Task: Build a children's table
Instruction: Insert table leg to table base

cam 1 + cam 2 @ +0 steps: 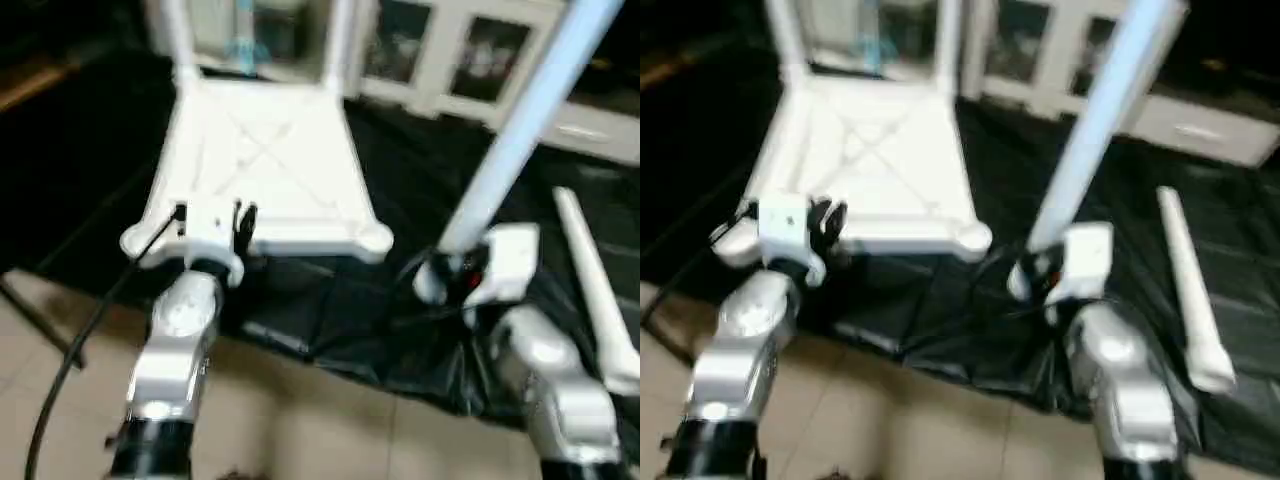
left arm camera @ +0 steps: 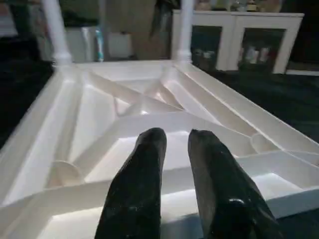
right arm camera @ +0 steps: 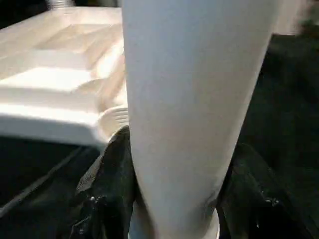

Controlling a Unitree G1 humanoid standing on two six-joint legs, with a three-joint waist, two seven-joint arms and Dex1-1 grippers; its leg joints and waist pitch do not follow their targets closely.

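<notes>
The children's table top (image 1: 260, 150) lies upside down on the black cloth, its X ribs facing up. Two white legs (image 1: 178, 35) (image 1: 338, 45) stand in its far corners. My left gripper (image 1: 212, 218) hovers at the top's near edge by the near left corner; its fingers (image 2: 137, 184) stand a narrow gap apart with nothing between them. My right gripper (image 1: 450, 270) is shut on the thick end of a third leg (image 1: 520, 120), which slants up and to the right, just right of the top's near right corner lobe (image 1: 372, 240). A fourth leg (image 1: 595, 280) lies on the cloth at the right.
The black cloth (image 1: 400, 180) covers the work table and hangs over its near edge above a tiled floor (image 1: 300, 420). A white cabinet (image 1: 470, 60) with glass doors stands behind. A black cable (image 1: 80, 340) runs from my left gripper back alongside the arm.
</notes>
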